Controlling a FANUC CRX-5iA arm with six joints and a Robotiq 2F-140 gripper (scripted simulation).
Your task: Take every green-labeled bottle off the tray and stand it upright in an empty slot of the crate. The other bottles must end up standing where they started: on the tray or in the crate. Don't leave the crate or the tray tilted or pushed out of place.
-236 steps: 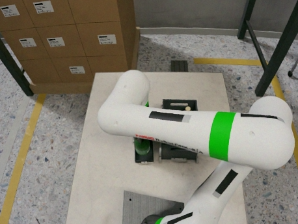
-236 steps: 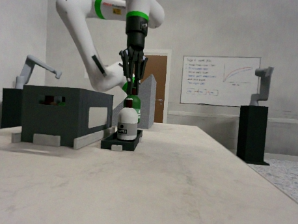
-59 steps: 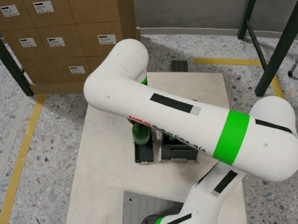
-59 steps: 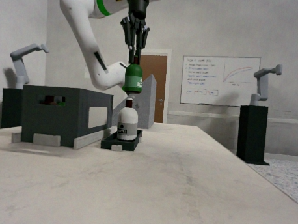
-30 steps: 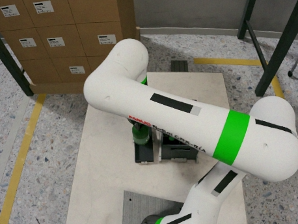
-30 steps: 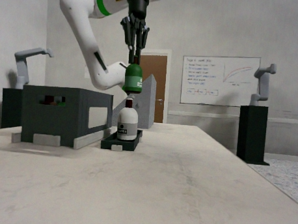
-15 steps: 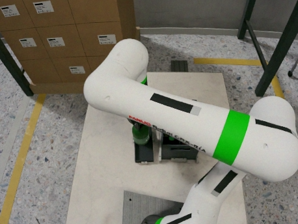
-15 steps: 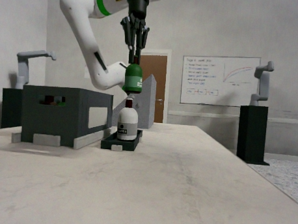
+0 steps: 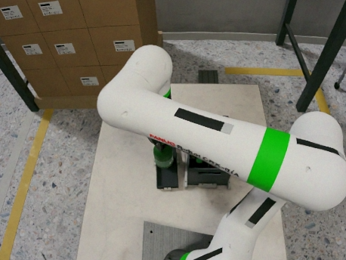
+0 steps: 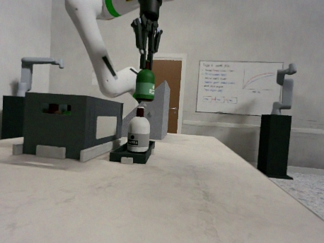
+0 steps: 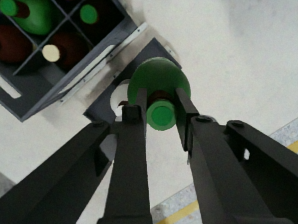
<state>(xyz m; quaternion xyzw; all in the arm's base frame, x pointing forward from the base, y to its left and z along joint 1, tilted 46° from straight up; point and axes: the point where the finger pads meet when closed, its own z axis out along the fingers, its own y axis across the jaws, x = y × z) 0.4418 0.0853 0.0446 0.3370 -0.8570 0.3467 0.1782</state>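
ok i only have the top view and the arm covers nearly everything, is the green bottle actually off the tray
observer: yes. in the exterior view the green bottle hangs in the air, its base above the cap of the white bottle standing on the tray.
operator: claw got it properly
observer: the claw is shut on its neck. the wrist view shows a finger on each side of the neck, beside the green cap.
operator: any free slot in the crate
observer: yes. the wrist view shows only a corner of the crate, but one slot i can make out there is empty.
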